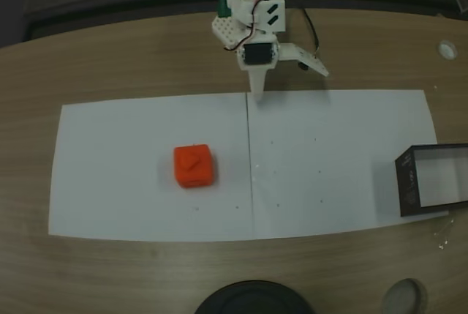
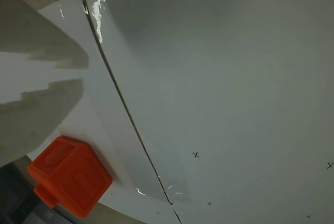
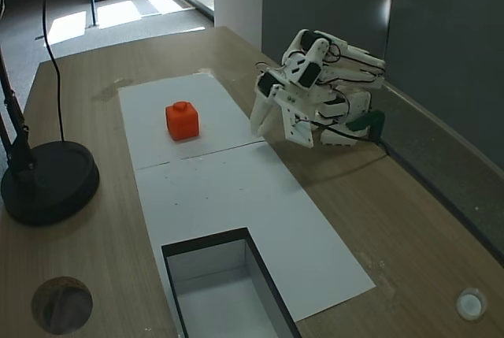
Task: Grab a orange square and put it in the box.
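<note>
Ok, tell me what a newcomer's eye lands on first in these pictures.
First the orange square, the only bright colour, sitting alone on the left white sheet in the top-down fixed view. Next the white arm folded at the table's far edge, its gripper shut and empty, well back from the cube. Then the dark-walled box, open-topped, at the right end of the paper.
</note>
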Action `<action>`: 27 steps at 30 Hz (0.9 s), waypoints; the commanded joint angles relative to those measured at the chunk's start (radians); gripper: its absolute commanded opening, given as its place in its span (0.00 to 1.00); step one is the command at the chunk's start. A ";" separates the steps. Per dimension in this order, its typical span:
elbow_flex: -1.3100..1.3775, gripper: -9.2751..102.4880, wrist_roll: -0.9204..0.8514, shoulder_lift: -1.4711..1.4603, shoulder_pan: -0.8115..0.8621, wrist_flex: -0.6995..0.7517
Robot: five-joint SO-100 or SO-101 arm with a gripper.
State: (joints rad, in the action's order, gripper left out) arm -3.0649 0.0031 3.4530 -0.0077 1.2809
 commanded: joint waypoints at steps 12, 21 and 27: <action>0.064 0.08 -0.003 0.025 -0.005 0.014; 0.064 0.08 -0.006 0.025 -0.008 0.014; 0.043 0.11 -0.009 0.025 0.014 -0.120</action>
State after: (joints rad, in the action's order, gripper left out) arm -3.0649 -0.0061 3.4530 -0.0169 1.2210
